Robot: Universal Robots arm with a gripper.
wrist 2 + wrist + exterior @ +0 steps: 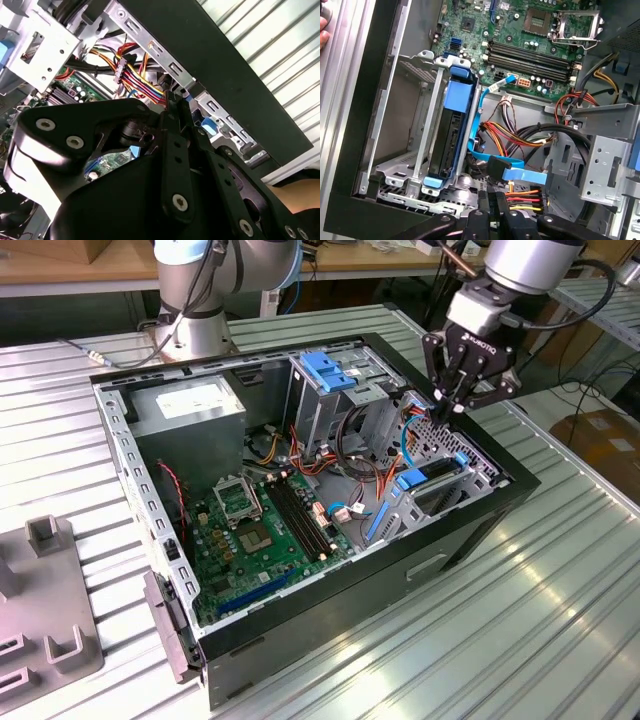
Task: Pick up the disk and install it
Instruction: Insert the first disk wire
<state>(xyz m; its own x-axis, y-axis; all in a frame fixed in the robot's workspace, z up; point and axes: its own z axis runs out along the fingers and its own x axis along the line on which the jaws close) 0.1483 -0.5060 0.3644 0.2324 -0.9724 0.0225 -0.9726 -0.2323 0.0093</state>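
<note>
Exterior view, left to right: we note the board [250,525] in the open case [300,645]; the cage [335,390] behind it; the disk [428,478] seated on edge in its bay toward the exterior view's right; the gripper [448,410] above it, apart, fingers nearly closed, most likely holding something thin.

Exterior view elevated, oblique, wrist views close, probably sharing motherboard [250,540]

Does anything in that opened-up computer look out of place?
Nothing looks broken or spilled. Only a flat blue cable with a black plug lies loose, seemingly unplugged, beside the disk in its blue carrier, standing in the grey metal cage.
</note>
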